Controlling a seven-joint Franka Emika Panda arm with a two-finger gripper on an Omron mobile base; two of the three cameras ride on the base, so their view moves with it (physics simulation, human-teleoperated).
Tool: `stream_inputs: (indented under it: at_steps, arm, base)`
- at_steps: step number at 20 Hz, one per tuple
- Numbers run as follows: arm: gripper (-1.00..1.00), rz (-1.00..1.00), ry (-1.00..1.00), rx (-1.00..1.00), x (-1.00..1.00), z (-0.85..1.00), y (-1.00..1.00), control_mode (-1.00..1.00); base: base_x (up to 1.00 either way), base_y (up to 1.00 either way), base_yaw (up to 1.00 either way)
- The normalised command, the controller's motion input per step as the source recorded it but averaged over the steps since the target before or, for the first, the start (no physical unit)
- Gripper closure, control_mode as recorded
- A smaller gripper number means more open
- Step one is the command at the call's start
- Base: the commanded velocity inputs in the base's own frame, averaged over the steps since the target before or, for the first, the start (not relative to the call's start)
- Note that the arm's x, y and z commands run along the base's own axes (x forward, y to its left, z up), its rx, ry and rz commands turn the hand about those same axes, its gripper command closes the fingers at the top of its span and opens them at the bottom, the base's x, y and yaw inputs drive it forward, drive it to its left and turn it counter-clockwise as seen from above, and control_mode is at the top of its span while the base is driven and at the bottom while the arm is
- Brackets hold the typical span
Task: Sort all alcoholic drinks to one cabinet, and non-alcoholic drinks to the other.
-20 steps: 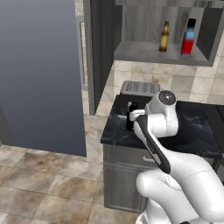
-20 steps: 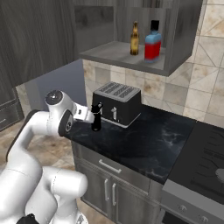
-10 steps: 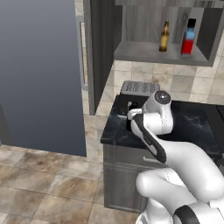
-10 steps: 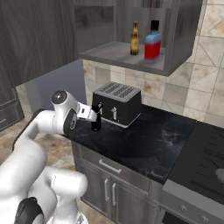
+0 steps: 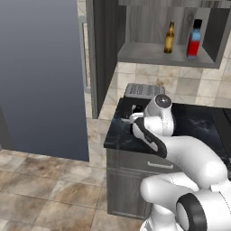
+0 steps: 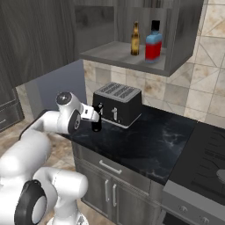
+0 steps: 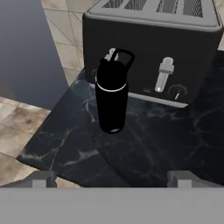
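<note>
Black bottle (image 7: 112,97) before spread jaws

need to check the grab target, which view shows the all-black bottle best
The hand view: the all-black bottle stands whole and upright on the dark counter in front of the toaster, cap loop clear. The right base view shows it small beside the open claw; the left base view hides most of it behind the arm.

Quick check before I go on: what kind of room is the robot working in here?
A kitchen, rendered rather than real. A toaster stands on a dark marble counter, a stove sits beside it, and an open wall cabinet above holds two bottles. A black bottle stands in front of the toaster.
</note>
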Motion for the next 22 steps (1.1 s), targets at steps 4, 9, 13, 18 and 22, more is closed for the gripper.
stream_inputs:
  at_steps: [4,9,13,18,22]
  arm:
    - [-1.00,0.00,0.00,0.00,0.21,-0.15,0.00,-1.00]
    - [-1.00,0.00,0.00,0.00,0.21,-0.11,0.00,-1.00]
    - [-1.00,0.00,0.01,0.00,0.21,-0.07,0.00,-1.00]
    - [-1.00,0.00,0.01,0.01,0.19,-0.08,0.00,-1.00]
    - [-1.00,0.00,0.02,0.00,0.18,-0.09,0.00,-1.00]
  base:
    - [0.00,0.00,0.00]
    - [0.00,0.00,0.00]
    - [0.00,0.00,0.00]
    - [0.00,0.00,0.00]
    - [0.00,0.00,0.00]
